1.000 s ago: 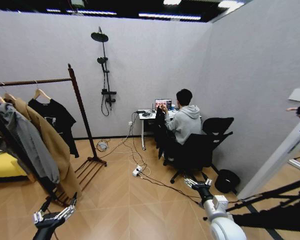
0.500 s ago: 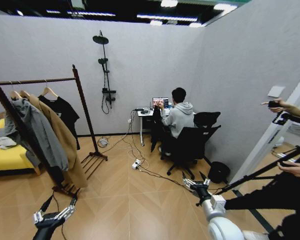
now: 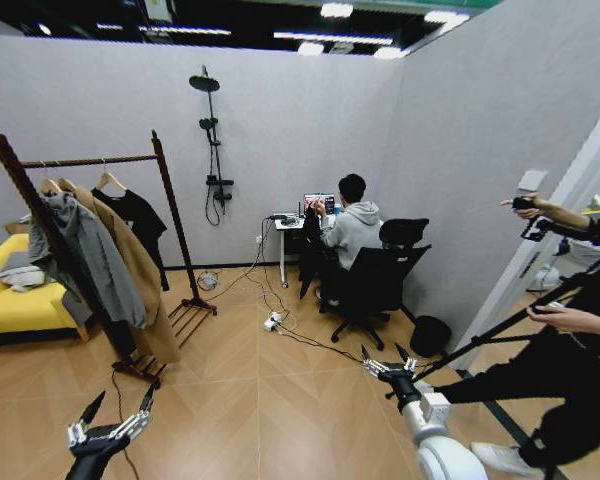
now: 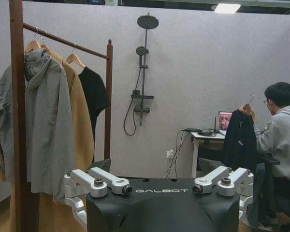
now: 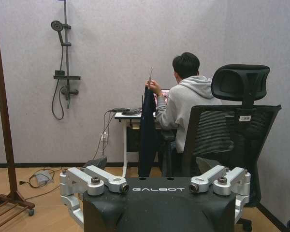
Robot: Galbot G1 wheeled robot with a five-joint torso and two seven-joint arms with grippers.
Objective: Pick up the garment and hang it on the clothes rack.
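Thin black garment (image 3: 138, 225) hangs on the reddish-brown wooden clothes rack (image 3: 170, 205).

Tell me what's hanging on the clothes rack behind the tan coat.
On the clothes rack, a black short-sleeved garment hangs behind the tan coat on a wooden hanger. The coat covers its near side; the rest is visible.

The right hand (image 5: 157, 186) fills the foreground, fingers spread wide; beyond it a seated person holds a dark garment (image 5: 148, 133) up on a hanger beside the desk (image 5: 128, 115); a shower stand (image 5: 63, 67) hangs on the wall near the desk; a clothes rack (image 5: 2, 121) upright stands well apart.
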